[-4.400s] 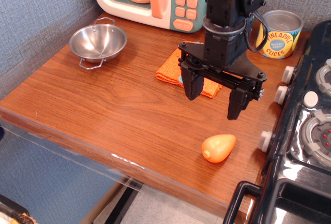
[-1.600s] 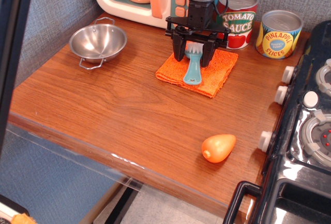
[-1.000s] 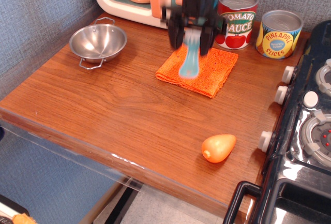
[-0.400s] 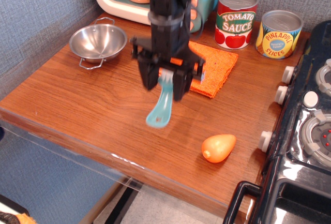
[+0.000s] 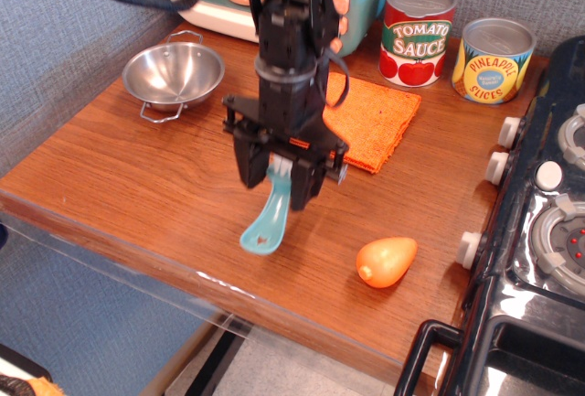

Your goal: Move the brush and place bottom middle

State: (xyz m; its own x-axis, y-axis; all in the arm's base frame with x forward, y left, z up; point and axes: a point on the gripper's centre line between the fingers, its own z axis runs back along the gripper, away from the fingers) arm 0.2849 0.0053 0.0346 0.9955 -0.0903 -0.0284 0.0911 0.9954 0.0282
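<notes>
The hand (image 5: pixel 276 186) is closed on the brush (image 5: pixel 267 217), gripping it at the bristle end, so the light-blue handle hangs down and forward, and its rounded end is close to the bench (image 5: pixel 137 167) near the middle of the front edge. I cannot tell if the handle tip touches the wood or is just above it. The orange cloth (image 5: pixel 375 122) lies behind, toward the back edge, and an orange toy (image 5: pixel 386 261) sits near the front right corner. I think the danger is the front edge: if the hand opens while the brush is tilted, the handle may slide or tip over that edge. A release too high can also make it bounce toward the orange toy.
</notes>
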